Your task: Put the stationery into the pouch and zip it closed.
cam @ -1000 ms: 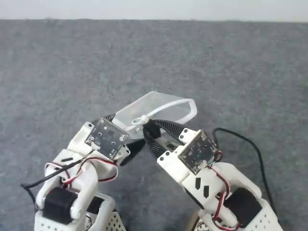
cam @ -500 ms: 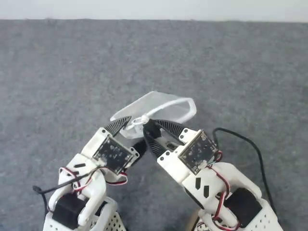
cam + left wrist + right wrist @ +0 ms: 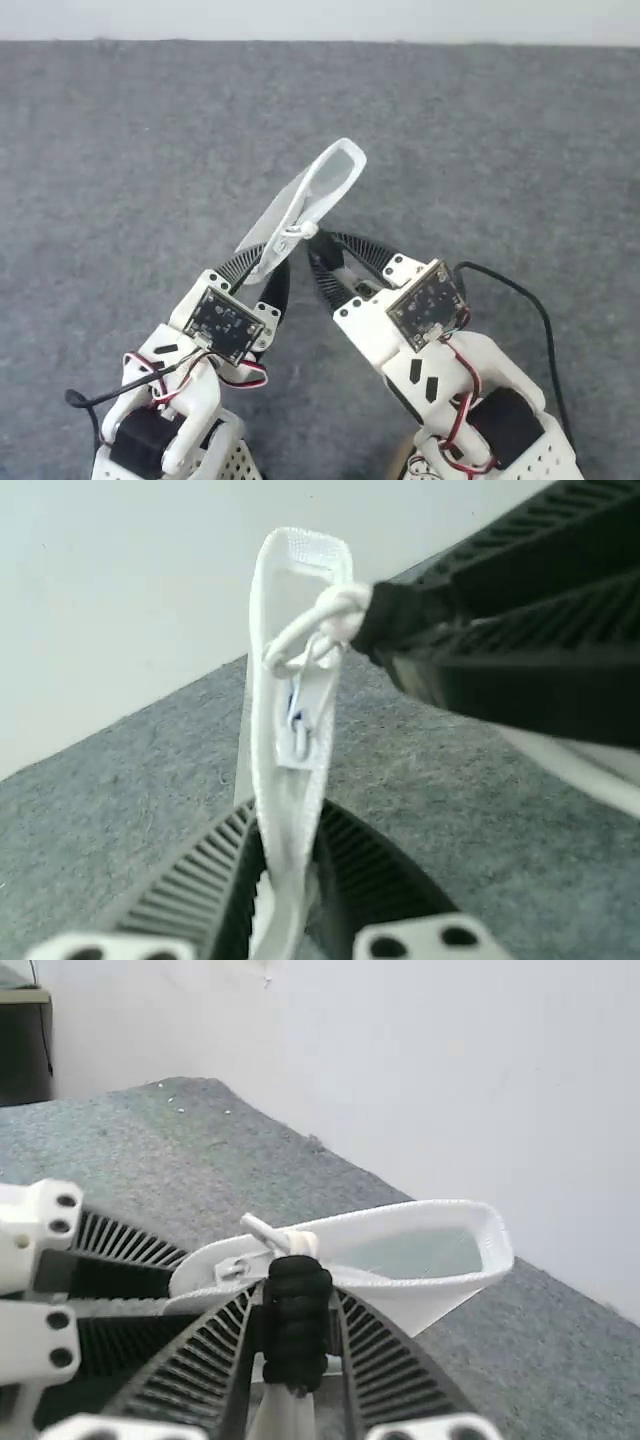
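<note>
Your left hand [image 3: 268,268] is clenched on the pouch [image 3: 318,190]. In the left wrist view the pouch's white edge runs down between the two ribbed black fingers [image 3: 190,880] and is pinched there. Your right hand [image 3: 314,248] is closed too, grasping the black zip pull [image 3: 297,1305], a short knotted cord that sits squarely between its fingers in the right wrist view. The pull joins a white cord loop [image 3: 320,630] at the pouch's zip end, and in the high view the two hands meet there, nearly touching, just below the middle of the frame.

From that point the pouch rises toward the upper middle of the high view. It is turned on its edge, so you see it as a narrow, translucent white sliver, and its far corner is the highest part. The right wrist view looks along it and shows its clear wall and white rim [image 3: 400,1260]. You cannot tell what is inside, nor how far the zip is drawn.

Around the hands lies the grey felt tabletop [image 3: 120,150]. A black cable [image 3: 530,310] curls over it at the lower right of the high view, beside your right arm. A pale wall [image 3: 320,18] runs along the top edge.
</note>
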Motion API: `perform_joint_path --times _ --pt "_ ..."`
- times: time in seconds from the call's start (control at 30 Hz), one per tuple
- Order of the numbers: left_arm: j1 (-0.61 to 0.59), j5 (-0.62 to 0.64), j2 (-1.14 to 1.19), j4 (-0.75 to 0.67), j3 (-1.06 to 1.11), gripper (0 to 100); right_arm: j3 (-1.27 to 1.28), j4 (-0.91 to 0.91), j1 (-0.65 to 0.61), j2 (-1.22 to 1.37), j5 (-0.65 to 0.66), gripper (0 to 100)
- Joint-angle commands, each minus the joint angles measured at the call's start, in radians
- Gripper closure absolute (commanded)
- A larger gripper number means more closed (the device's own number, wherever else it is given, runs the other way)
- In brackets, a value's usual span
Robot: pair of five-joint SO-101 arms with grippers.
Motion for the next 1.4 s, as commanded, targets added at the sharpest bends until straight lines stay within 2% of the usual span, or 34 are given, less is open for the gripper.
perform_joint_path --times 0.0,0.3,0.47,0.57,0.73,0.9,1.27,1.37 --pt "-0.002 0.034 -0.021 0.041 -0.015 99 -0.018 -0.102 0.065 -0.018 -0.02 99.3" --pt "-0.008 0.029 -0.021 0.046 -0.015 99 0.034 -0.199 0.101 -0.008 -0.018 99.3" --pt "-0.008 0.029 -0.021 0.048 -0.013 99 0.037 -0.268 0.183 0.09 -0.02 99.3" --pt "-0.008 0.028 -0.021 0.046 -0.005 99 0.025 -0.265 0.188 0.133 -0.021 99.3" --pt "-0.008 0.028 -0.021 0.044 -0.004 99 -0.057 -0.114 0.125 0.119 -0.072 98.1" --pt "-0.008 0.026 -0.021 0.044 -0.004 99 -0.147 0.131 -0.001 0.079 -0.075 84.4" --pt "-0.008 0.005 -0.021 0.038 0.005 99 -0.264 0.367 -0.211 0.062 -0.075 84.1" --pt "-0.008 0.005 -0.021 0.038 0.005 99 -0.272 0.383 -0.231 0.073 -0.077 84.1"
